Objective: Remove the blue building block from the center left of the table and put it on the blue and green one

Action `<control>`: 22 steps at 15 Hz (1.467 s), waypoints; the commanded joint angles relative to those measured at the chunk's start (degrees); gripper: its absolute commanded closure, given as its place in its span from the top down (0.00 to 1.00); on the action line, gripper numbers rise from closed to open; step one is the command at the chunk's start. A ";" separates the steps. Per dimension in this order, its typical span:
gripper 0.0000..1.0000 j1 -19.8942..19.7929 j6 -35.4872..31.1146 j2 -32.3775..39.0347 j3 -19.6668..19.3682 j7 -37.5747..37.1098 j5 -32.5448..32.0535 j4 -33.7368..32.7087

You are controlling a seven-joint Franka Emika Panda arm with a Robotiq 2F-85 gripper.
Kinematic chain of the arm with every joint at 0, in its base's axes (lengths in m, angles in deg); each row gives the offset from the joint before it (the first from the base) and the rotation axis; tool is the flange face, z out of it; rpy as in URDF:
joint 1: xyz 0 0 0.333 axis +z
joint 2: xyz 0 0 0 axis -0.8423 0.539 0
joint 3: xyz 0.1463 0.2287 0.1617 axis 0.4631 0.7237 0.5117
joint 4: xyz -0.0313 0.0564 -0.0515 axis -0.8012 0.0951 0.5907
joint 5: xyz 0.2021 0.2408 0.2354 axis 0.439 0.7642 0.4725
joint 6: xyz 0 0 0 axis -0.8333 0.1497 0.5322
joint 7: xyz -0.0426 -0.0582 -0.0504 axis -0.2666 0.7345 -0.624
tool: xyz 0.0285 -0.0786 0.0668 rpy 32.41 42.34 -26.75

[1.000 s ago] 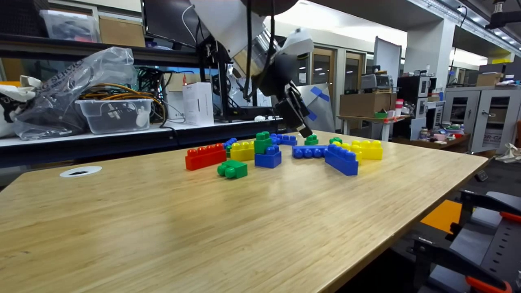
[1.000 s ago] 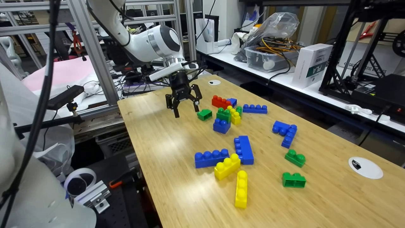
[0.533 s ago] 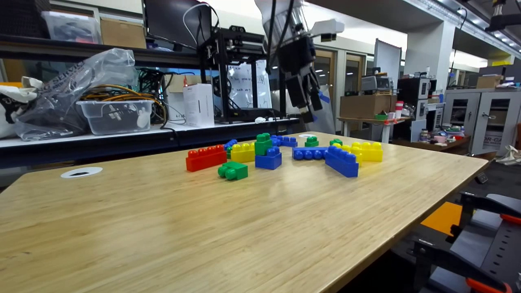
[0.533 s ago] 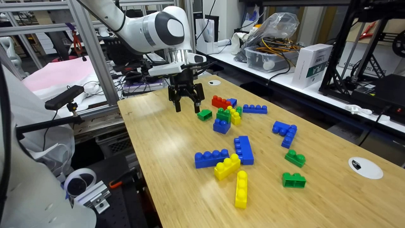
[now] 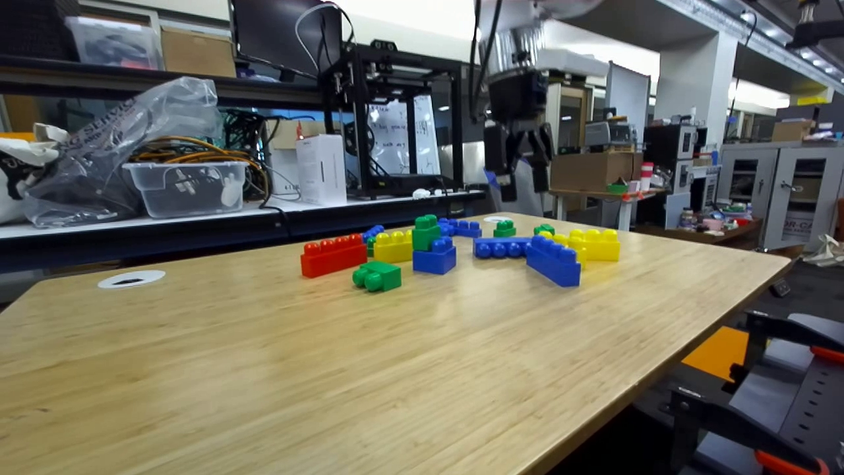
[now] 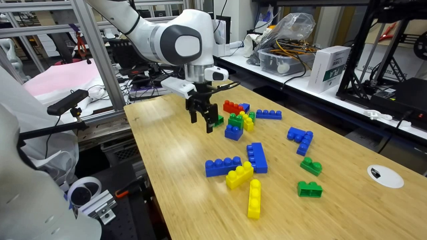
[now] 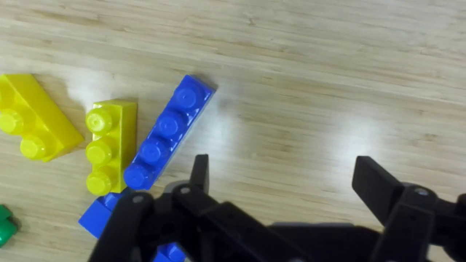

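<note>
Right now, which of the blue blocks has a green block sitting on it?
The short, chunky blue block: in both exterior views, the green block rises from its top. The other blue blocks I can see carry no green one.

We see the light-wood table [image 6: 280, 166] bearing 1 red brick [image 6: 233, 108], blue bricks [image 6: 223, 168], yellow bricks [image 6: 239, 177], green bricks [image 6: 311, 167] and 1 green-on-blue stack [image 6: 235, 127].

Lower than the gripper [image 6: 201, 125]: one red brick [image 6: 233, 107], three yellow bricks [image 6: 254, 199], one green-on-blue stack [image 6: 234, 128], four more green bricks [image 6: 309, 190], six more blue bricks [image 6: 223, 167], two discs [image 6: 387, 176].
</note>
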 commanded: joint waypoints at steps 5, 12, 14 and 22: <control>1.00 -3.42 -10.92 -1.53 -3.49 1.57 9.02 8.14; 1.00 -4.49 -17.85 -0.69 -5.15 1.87 17.38 11.82; 1.00 -4.51 -19.32 -0.49 -5.36 2.38 19.59 12.72; 1.00 -5.34 -22.95 0.46 -5.77 1.05 18.78 15.50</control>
